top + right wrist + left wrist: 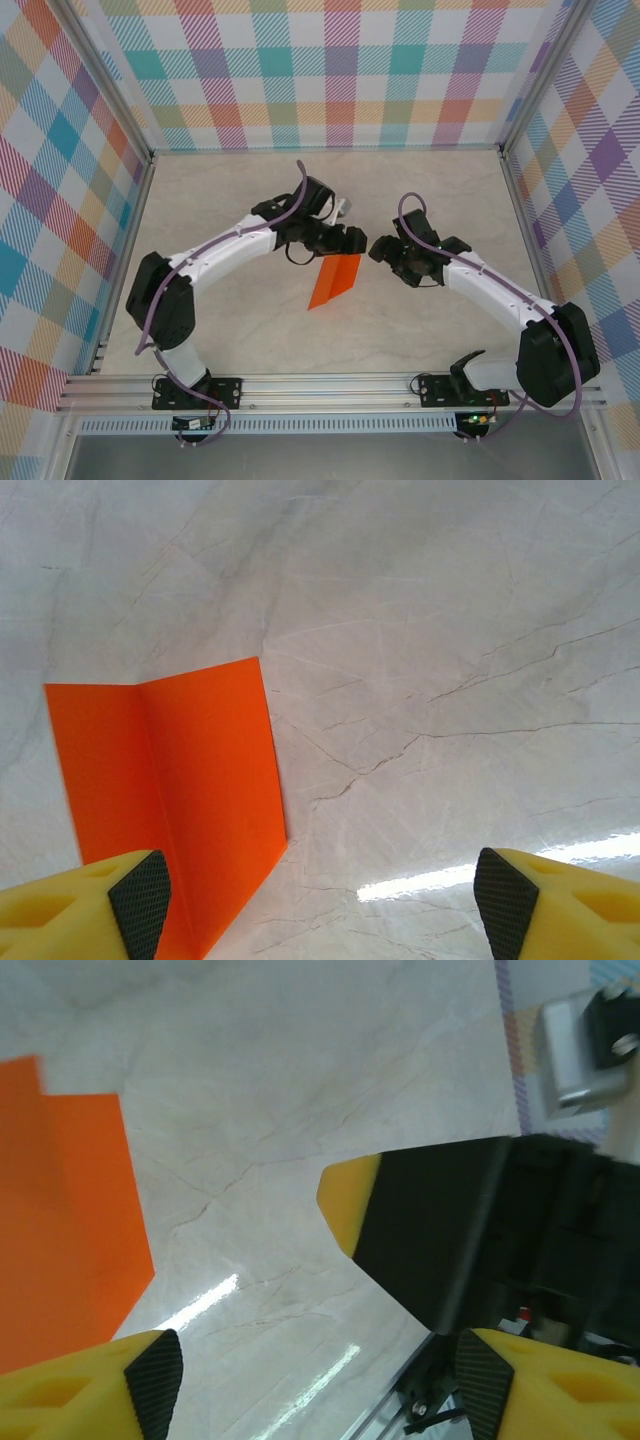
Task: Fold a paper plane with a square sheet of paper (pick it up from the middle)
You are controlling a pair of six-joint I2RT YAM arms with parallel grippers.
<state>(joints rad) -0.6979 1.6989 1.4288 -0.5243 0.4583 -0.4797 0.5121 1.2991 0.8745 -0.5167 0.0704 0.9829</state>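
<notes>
though orange paper [60, 1230] runs off left wrist view, centre crease shows; left claw [318, 1378], right claw [320, 890] wide, empty.

- Top view: bright, even overhead light; we see only soft, faint shadows on the table [420, 200] under the arms, approx. centre. Sharp throughout.
- Left wrist cam: white glare streaks on table at 6 o'clock; left gripper [320, 1385] tips slightly soft.
- Right wrist cam: glare streak at 5 o'clock; right gripper [322, 905] tips soft too.
- We find the square sheet of paper [170, 800] saturated, crisp-edged; crease shows as slight tone change.
</notes>
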